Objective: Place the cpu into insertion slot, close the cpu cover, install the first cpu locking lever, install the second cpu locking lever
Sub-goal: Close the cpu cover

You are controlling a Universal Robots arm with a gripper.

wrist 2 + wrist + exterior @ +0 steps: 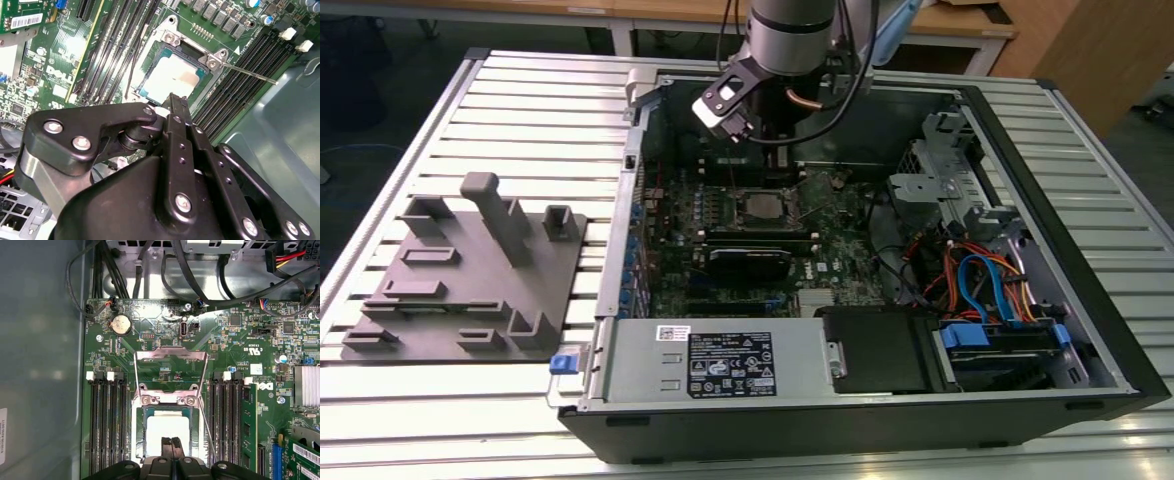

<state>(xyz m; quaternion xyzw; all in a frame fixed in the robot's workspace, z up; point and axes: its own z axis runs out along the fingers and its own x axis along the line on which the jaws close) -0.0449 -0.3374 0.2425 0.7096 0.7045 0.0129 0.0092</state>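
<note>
Cpu (168,426) inside open case (854,432) on slatted table (520,110)

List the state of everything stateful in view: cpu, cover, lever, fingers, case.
cpu: seated in the socket, top uncovered.
cpu cover: open, tilted up off the socket.
locking lever: unlatched, sticking out over the memory slots.
gripper: fingers shut, holding nothing, tips over the cpu.
computer case: side panel off, interior exposed.
</note>
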